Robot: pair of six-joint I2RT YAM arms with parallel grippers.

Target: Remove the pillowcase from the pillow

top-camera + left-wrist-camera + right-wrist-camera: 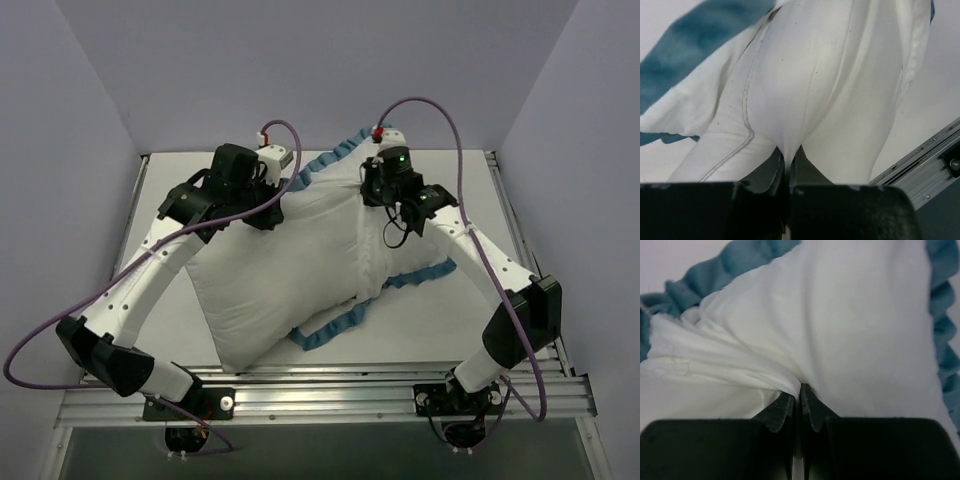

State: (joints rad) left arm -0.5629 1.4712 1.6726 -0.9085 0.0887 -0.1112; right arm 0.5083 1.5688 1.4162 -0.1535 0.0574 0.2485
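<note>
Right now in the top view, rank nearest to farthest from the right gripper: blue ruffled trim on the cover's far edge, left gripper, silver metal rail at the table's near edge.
1. Blue ruffled trim, far edge, just up-left of the right gripper.
2. Left gripper, farther off to the left.
3. Silver metal rail, near edge, bottom of the view.

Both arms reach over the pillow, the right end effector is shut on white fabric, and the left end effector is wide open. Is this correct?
Not fully. The left end effector is also shut, pinching a fold of white fabric, as the left wrist view shows. The rest holds: the right end effector is shut on white fabric of the pillowcase.
</note>
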